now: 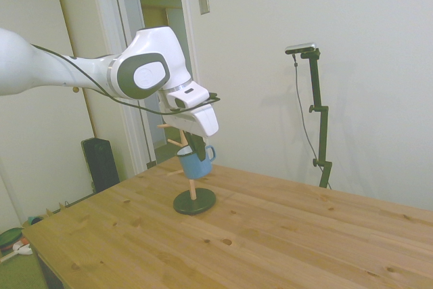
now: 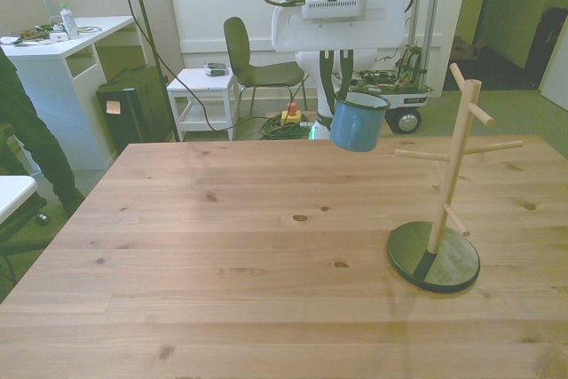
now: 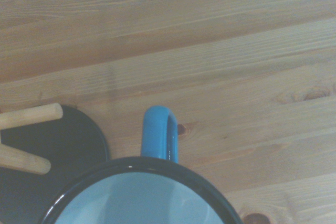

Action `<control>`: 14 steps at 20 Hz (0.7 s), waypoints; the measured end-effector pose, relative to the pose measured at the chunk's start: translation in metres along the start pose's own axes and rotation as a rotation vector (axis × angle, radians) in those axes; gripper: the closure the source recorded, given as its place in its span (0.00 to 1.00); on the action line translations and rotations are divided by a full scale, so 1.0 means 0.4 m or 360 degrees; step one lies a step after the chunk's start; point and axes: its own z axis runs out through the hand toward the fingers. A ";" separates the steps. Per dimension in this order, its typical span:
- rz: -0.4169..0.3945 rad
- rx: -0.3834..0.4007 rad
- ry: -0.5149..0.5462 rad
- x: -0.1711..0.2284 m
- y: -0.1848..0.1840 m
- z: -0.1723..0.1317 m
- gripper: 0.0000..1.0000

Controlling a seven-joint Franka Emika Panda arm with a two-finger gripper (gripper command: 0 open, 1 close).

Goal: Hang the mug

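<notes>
The light-blue mug (image 2: 357, 123) hangs in the air above the far part of the wooden table (image 2: 222, 246), held by its rim in my gripper (image 2: 341, 98), which is shut on it. In the side view the mug (image 1: 196, 163) is tilted, its loop handle (image 1: 211, 153) pointing away from the arm, just in front of the wooden mug tree (image 1: 192, 187). The tree (image 2: 451, 175) stands on a dark round base (image 2: 433, 259) at the front view's right, apart from the mug. From the wrist I see the mug's dark rim (image 3: 142, 167), its handle (image 3: 159, 132) and two pegs (image 3: 29, 116) over the base (image 3: 63, 150).
A person (image 2: 22, 130) stands at the front view's left edge, beside the table. Behind the table are a white desk (image 2: 62, 42), a dark chair (image 2: 253, 59) and a small white cart (image 2: 206, 95). The tree's pegs (image 2: 484, 114) stick out sideways at several heights.
</notes>
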 end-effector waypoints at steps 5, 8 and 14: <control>-0.0008 -0.0005 0.0010 -0.009 -0.018 -0.004 1.00; -0.0003 -0.0021 0.0006 -0.008 -0.036 0.005 1.00; -0.0027 -0.0047 0.0024 -0.026 -0.085 0.018 1.00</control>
